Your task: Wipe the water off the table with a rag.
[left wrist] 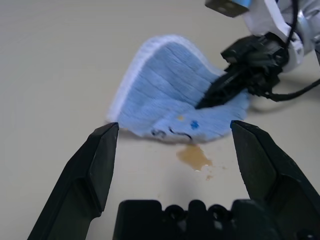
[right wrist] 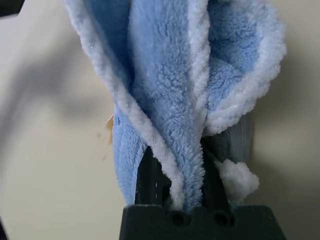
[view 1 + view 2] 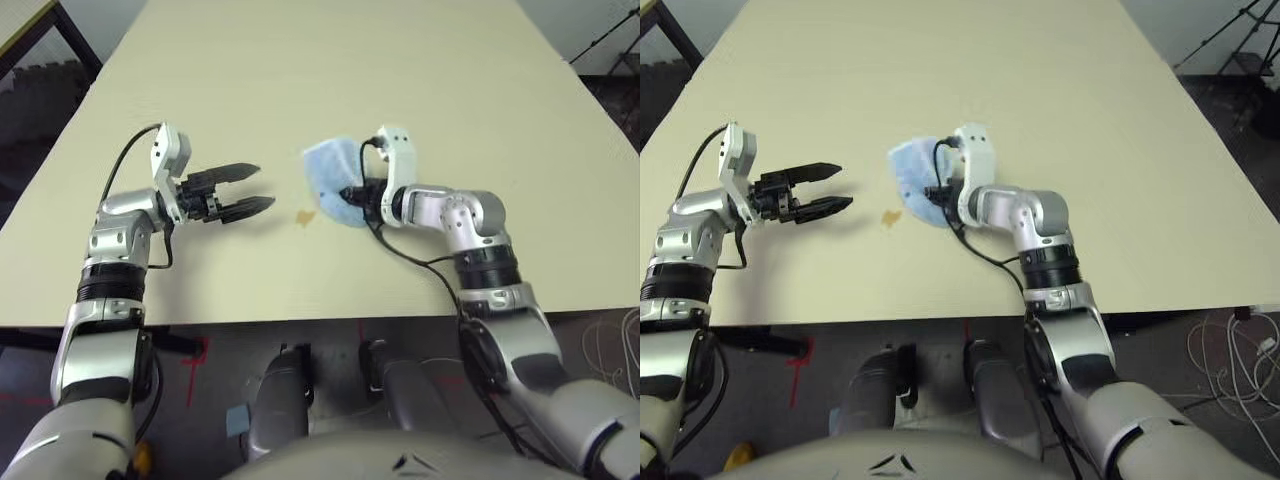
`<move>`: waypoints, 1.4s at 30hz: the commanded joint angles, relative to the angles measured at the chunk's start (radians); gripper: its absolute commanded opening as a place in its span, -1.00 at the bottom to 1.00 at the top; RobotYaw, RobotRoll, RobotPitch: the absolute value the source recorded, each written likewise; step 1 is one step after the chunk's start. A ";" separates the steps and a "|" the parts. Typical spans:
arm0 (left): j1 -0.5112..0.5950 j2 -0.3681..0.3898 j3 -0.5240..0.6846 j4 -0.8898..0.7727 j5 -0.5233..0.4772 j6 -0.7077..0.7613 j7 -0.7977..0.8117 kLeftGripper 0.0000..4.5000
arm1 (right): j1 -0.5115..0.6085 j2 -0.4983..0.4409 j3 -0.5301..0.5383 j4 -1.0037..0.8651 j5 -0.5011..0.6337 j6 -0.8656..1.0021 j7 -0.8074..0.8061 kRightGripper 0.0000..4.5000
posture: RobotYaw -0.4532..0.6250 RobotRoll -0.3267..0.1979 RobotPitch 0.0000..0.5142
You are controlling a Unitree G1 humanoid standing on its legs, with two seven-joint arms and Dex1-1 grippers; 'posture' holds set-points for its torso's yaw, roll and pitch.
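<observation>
Right gripper (image 3: 352, 196) clenched on rag (image 3: 330, 180), pressing it to table (image 3: 420, 90) just beside water (image 3: 305, 218), likely for wiping. Left gripper (image 3: 252, 190) spread wide, nothing held, waiting nearby.

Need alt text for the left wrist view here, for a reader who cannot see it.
The right claw pinches a light blue rag on the beige table, the rag's near edge lying just beyond a small orange-brown water blotch. In the foreground the left claw stands open, its two black fingers framing the rag and the blotch.
</observation>
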 commanded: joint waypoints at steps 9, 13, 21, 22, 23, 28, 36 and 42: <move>0.018 0.005 0.012 -0.004 0.000 0.001 -0.001 1.00 | 0.059 -0.071 0.149 -0.084 0.098 0.209 0.178 -0.98 | -0.54 0.25 -0.28; 0.019 0.003 0.012 -0.001 0.001 -0.002 0.000 1.00 | 0.051 -0.062 0.127 -0.049 0.049 0.150 0.134 -0.98 | -0.54 0.25 -0.28; 0.016 -0.006 0.009 0.006 0.005 -0.009 0.001 1.00 | -0.068 -0.053 -0.032 0.190 -0.093 -0.140 -0.053 -0.98 | -0.56 0.25 -0.29; 0.014 -0.006 0.009 0.008 0.006 -0.010 0.000 1.00 | -0.083 -0.059 -0.047 0.215 -0.100 -0.166 -0.066 -0.98 | -0.56 0.25 -0.29; 0.013 -0.006 0.008 0.010 0.007 -0.011 0.000 1.00 | -0.094 -0.064 -0.058 0.235 -0.107 -0.186 -0.075 -0.98 | -0.56 0.25 -0.29; 0.009 -0.009 0.008 0.016 0.008 -0.016 0.001 1.00 | -0.134 -0.090 -0.110 0.296 -0.115 -0.237 -0.093 -0.98 | -0.57 0.25 -0.31; -0.014 -0.016 0.004 0.046 0.016 -0.035 0.004 1.00 | -0.206 -0.131 -0.241 0.295 -0.021 -0.148 -0.059 -0.98 | -0.57 0.25 -0.31; -0.024 -0.017 0.001 0.067 0.019 -0.047 -0.004 1.00 | -0.265 -0.241 -0.337 0.269 0.055 -0.035 -0.009 -0.98 | -0.60 0.25 -0.33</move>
